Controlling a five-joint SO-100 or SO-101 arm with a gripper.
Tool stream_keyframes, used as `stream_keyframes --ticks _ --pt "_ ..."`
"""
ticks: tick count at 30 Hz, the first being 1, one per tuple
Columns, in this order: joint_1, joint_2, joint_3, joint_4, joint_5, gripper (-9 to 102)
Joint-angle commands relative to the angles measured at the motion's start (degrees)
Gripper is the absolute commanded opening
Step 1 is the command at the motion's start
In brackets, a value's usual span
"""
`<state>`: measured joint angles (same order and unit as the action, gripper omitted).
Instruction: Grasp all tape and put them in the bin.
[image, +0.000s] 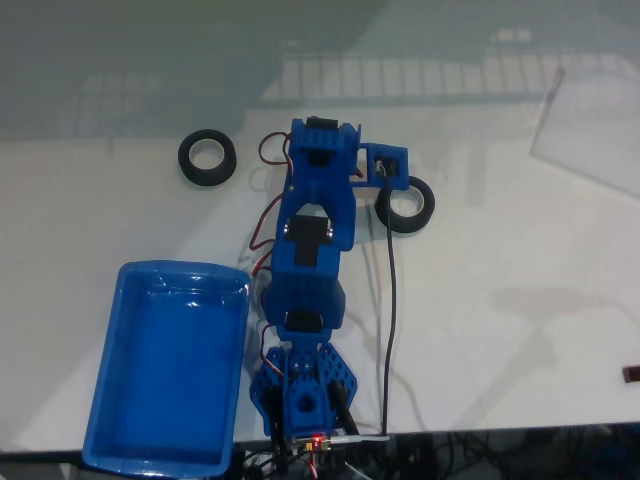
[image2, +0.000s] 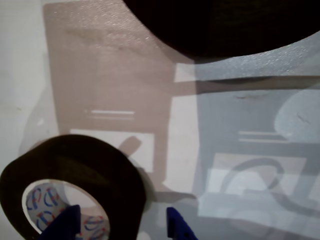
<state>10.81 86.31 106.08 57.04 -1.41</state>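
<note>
Gripper (image2: 122, 225) spread open at wrist view's lower left, one finger inside the core of a tape roll (image2: 95, 170), other outside its wall; stiff, light ring, pinch across the wall; bin (image: 100, 410) empty lower left in fixed view.

The arm (image: 312, 260) is seen in the fixed view to be built from bright blue plastic segments with blocky, printed-looking shells. Black servo bodies are set into the joints, one near the top end, one at mid-length and one lower down. The base (image: 303, 392) is formed by a wider blue plate dotted with small round holes. Thin red wires are looped along the left side of the segments, and a black cable is run down the right side to the table edge. A small red light is lit at the foot of the base. In the wrist view, two blue pointed fingertips (image2: 64, 222) are shown at the bottom edge.
</note>
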Motion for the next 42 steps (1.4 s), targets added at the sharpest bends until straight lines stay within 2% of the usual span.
stream_keyframes --ticks 1,4,8,9,19,26,34,42 --pt "-0.1 -0.4 -3.1 0.2 -0.9 22" --pt "0.1 -1.7 -4.1 0.2 -0.9 18" --pt "0.7 -3.1 -6.1 0.2 -0.9 1" --pt "0.8 -3.2 -6.4 0.2 -0.9 0" --pt "1.4 -1.8 -6.6 0.2 -0.2 0" --pt "-0.4 6.8 -4.7 0.9 -0.3 0" --pt "-9.8 26.4 2.5 3.1 -2.0 0" --pt "-27.8 42.8 6.6 15.7 -8.2 0"
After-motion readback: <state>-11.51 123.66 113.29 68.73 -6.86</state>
